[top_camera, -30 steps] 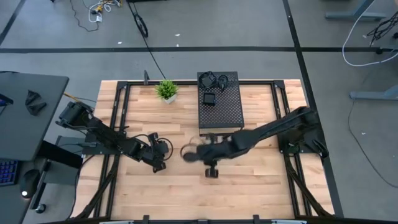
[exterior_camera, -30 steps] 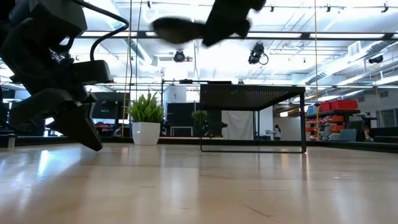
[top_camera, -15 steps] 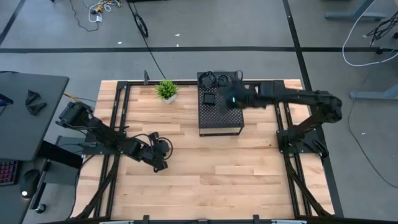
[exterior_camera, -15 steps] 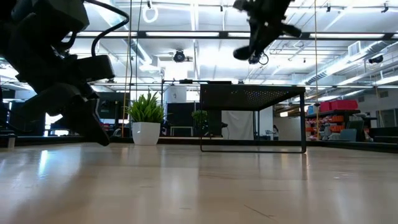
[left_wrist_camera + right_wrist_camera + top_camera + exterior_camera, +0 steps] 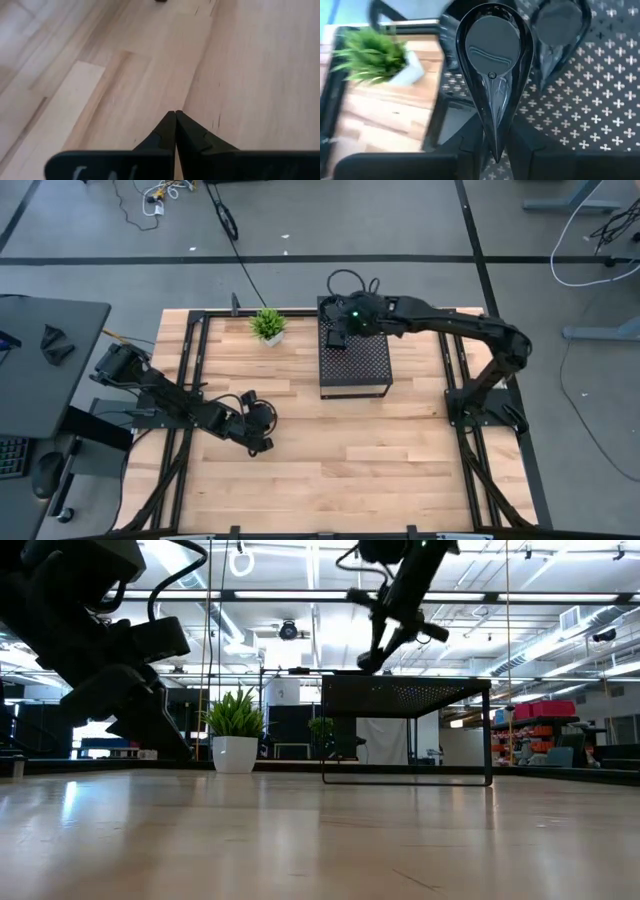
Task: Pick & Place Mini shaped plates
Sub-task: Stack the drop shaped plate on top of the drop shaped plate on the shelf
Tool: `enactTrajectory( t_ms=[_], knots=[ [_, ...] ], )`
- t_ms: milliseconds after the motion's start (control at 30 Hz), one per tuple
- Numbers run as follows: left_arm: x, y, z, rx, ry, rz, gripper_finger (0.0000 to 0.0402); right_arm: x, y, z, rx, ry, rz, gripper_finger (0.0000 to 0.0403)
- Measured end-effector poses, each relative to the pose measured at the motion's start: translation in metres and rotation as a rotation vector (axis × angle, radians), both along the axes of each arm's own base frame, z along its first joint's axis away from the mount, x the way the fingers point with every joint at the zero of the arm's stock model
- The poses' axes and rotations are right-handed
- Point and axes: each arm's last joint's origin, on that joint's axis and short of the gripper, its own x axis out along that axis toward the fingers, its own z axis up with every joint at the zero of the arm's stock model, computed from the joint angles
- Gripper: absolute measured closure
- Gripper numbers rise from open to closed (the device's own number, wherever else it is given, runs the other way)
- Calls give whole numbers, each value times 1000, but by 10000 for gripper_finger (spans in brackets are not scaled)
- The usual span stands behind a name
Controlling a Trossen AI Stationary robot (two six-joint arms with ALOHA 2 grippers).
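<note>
A: Which plates sit on the perforated box?

B: Too small to tell from above; the right gripper covers part of that far end.

A: And the teardrop plate?

B: Its tip shows between the fingers.

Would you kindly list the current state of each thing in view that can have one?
Glossy black teardrop-shaped plate: gripped at its pointed end, held above the box top.
Right gripper: shut on the teardrop plate, over the box's far end.
Left gripper: shut, empty, low over bare wood.
Large black perforated box: standing on the table, other black plates on its top.
Small green potted plant: upright beside the box.
</note>
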Motion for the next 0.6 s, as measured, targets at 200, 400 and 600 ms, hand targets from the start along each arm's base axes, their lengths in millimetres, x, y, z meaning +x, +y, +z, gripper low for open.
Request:
enactTrajectory(
  t_ms=[200, 400, 600],
  knots=[
    [0, 0, 0, 20, 7, -14, 390, 5, -7, -13, -16, 35, -93, 345],
    [0, 1, 0, 37, 1, -4, 390, 0, -10, -12, -16, 32, -177, 349],
    [0, 1, 1, 49, -6, 5, 390, 2, -20, -19, -21, 31, -256, 349]
  ],
)
